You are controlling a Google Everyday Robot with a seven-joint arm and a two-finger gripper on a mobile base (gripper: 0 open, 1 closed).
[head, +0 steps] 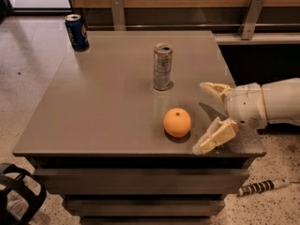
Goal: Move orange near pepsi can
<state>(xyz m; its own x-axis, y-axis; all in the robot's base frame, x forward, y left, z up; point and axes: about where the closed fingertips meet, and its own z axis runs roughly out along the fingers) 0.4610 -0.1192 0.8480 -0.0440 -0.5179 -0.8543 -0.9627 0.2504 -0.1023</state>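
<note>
The orange [177, 122] rests on the grey table [108, 102] near its front edge, right of centre. The pepsi can [77, 32] stands upright at the table's far left corner, well away from the orange. My gripper [206, 118] comes in from the right, just to the right of the orange and level with it. Its two cream fingers are spread wide apart and hold nothing. One finger [215, 89] points toward the back, the other finger [214, 137] lies low by the front edge. The gripper does not touch the orange.
A taller silver-grey can [162, 66] stands upright mid-table, behind the orange. A wooden wall with metal brackets [118, 9] runs behind the table. A striped object [260, 187] lies on the floor at right, a black item [18, 191] at lower left.
</note>
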